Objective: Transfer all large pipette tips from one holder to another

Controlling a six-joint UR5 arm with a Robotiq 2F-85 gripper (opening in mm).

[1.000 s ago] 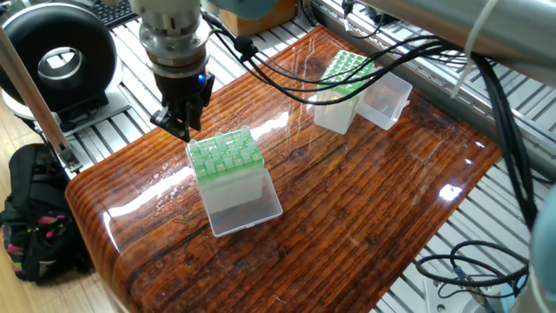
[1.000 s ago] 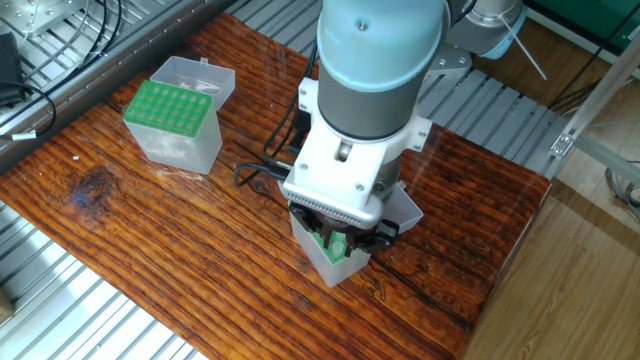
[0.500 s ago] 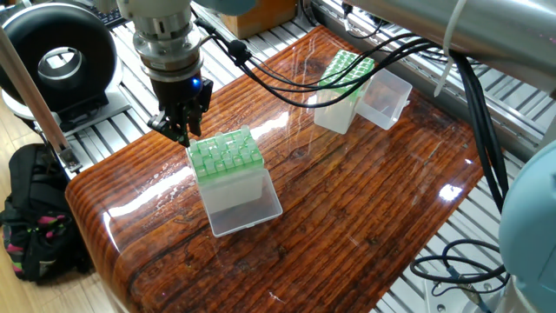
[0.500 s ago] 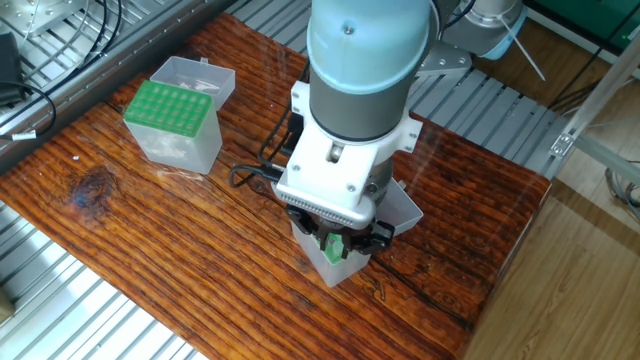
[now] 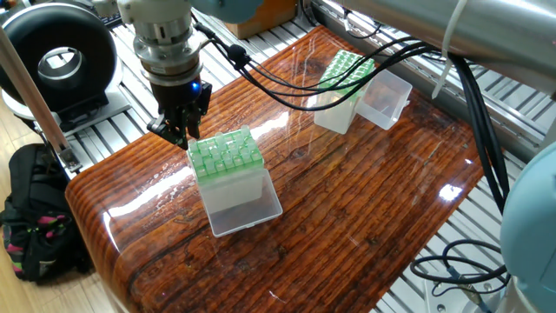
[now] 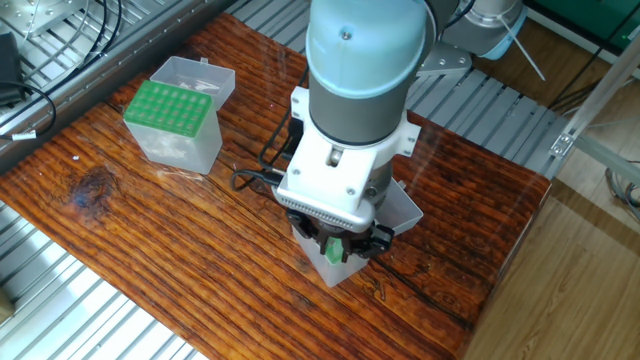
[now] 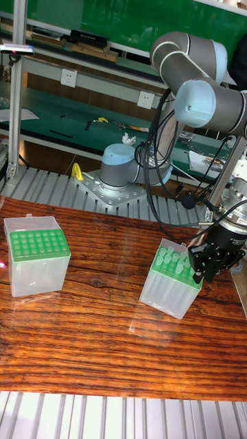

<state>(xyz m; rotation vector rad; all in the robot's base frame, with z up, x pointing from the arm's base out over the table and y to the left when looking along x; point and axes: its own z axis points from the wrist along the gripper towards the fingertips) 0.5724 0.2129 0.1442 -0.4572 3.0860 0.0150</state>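
Two clear boxes with green tops stand on the wooden table. The near holder has the tops of several large pipette tips poking from its green rack. The far holder shows only its green grid. My gripper hangs low at the near holder's outer edge, level with the rack top, fingers partly open. Nothing clear shows between them. In the other fixed view the wrist covers most of the near holder.
Each box's clear lid lies open beside it: one in front of the near holder, one next to the far holder. Black cables trail from the wrist over the table. The wooden top drops off to metal rails on most sides.
The arm has dipped slightly at the near holder's edge. The fingers stay partly open and both boxes have kept their places.
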